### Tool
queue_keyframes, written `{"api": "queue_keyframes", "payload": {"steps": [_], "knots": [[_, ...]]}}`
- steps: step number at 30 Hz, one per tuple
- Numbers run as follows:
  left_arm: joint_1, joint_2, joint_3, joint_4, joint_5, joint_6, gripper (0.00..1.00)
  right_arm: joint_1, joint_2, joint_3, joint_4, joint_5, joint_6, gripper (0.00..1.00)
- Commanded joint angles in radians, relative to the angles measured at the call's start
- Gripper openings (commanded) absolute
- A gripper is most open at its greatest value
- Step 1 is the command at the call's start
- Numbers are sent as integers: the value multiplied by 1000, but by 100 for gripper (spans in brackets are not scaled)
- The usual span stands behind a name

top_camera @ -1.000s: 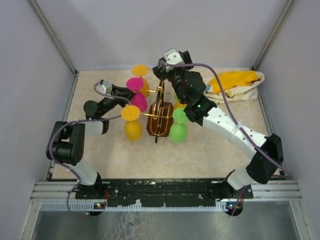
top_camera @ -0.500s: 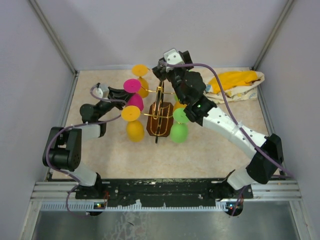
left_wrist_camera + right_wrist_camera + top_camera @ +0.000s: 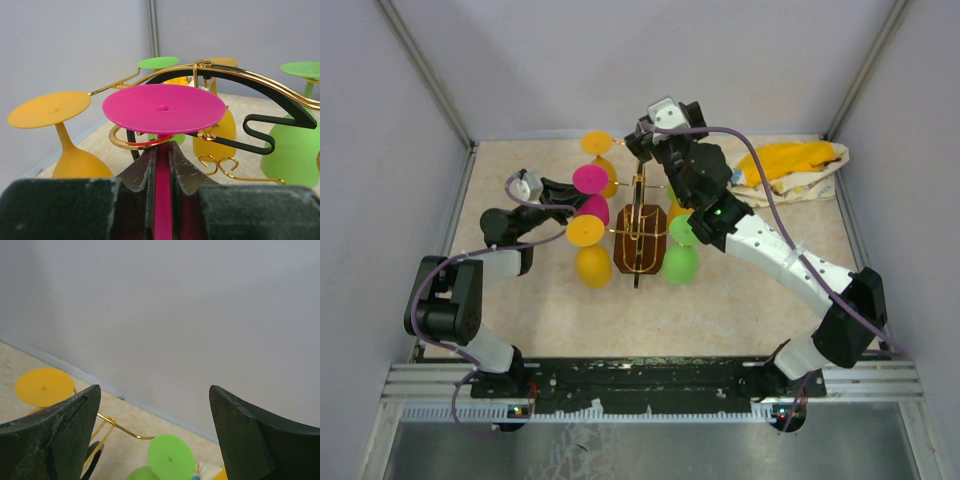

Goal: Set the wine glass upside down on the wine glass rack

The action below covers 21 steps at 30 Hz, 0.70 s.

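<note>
several other glasses (image 3: 592, 265) crowd the rack (image 3: 640, 228); l gripper (image 3: 161, 155) clamps pink glass (image 3: 164, 107) stem, r gripper (image 3: 154, 390) jaws spread above.

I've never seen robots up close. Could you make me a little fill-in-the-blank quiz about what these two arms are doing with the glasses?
The left gripper is closed on the stem of a wine glass whose colour is ____.
The right gripper holds nothing, and its fingers are wide ____.
The rack has thin wire arms that are ____ in colour.

Missing words: pink; open; gold.
</note>
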<state>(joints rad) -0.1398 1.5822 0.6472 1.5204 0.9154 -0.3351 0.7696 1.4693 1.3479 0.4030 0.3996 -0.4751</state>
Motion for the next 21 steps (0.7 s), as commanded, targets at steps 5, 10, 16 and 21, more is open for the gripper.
{"api": "queue_keyframes", "payload": {"steps": [5,10,16,21], "knots": [[-8,-16,-15,-2,7,57,36,-4,-25,1,33,13,18,94],[-6,-28,-40,-29,-19,83,58,-4,-29,-3,31,18,21,99],[12,-51,-80,-39,-57,90,90,-4,-30,-4,27,25,23,99],[52,-86,-126,-68,-91,96,100,-4,-22,11,3,41,31,99]]}}
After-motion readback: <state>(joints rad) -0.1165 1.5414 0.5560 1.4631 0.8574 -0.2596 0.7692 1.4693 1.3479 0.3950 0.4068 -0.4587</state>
